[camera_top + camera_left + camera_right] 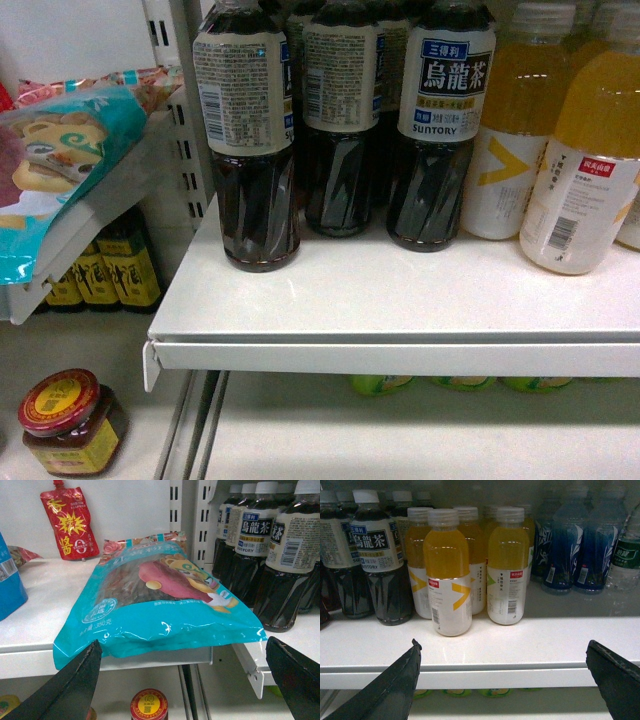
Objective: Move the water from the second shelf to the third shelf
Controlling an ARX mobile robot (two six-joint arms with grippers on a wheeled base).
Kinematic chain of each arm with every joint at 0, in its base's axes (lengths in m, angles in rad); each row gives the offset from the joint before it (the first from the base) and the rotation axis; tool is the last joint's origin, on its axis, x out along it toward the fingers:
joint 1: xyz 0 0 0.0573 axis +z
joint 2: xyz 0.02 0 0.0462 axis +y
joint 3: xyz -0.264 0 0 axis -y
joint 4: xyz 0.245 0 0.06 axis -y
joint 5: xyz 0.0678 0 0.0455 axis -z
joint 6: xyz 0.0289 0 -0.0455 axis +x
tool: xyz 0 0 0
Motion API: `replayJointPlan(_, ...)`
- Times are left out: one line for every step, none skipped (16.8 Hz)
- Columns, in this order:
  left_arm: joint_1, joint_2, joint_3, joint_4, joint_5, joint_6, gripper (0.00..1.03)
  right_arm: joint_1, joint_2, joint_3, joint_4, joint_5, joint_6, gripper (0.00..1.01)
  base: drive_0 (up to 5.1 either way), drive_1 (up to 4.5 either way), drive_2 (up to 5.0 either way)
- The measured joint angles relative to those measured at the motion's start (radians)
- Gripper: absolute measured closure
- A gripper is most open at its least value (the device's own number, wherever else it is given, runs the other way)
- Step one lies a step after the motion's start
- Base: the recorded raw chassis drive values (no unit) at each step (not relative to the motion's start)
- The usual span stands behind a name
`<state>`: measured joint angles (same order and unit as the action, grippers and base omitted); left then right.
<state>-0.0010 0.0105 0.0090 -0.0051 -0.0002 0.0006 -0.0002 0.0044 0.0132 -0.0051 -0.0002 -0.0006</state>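
**Two open grippers facing a stocked shelf, nothing held**

Two pairs of dark fingers hang wide apart in front of the white shelving, each with bare air between its tips.

The left gripper (182, 680) sits low before a shelf edge. Just below it stands a red-lidded sauce jar (149, 705). Straight ahead, a teal snack bag (150, 615) lies flat with its front end overhanging the shelf lip. Beyond the bag to the left, a red spouted sauce pouch (67, 522) leans on the back wall, and a blue packet (10, 585) shows at the far left edge. Off to the right of this gripper, past the slotted upright, stand dark Suntory oolong tea bottles (280, 575).

The right gripper (502, 680) is likewise spread, level with the front edge of the white shelf (520, 645). Directly ahead stand orange juice bottles (447, 575) with white labels, grouped near the lip. To their left are more oolong tea bottles. Farther back and to the right are blue-tinted drink bottles (565, 545), and at the extreme right edge, beside them, a water bottle (626, 562) with a dark green label, only partly seen. It stands well apart from the fingers.
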Motion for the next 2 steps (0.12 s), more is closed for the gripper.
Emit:
replayJointPlan(0.000,0.000,0.000,0.000,0.000,0.000,0.05,0.000,0.000,0.000,0.000,0.000,0.000,0.03,0.0,0.00,0.0)
replayJointPlan(0.000,0.000,0.000,0.000,0.000,0.000,0.05,0.000,0.000,0.000,0.000,0.000,0.000,0.03,0.0,0.00,0.0)
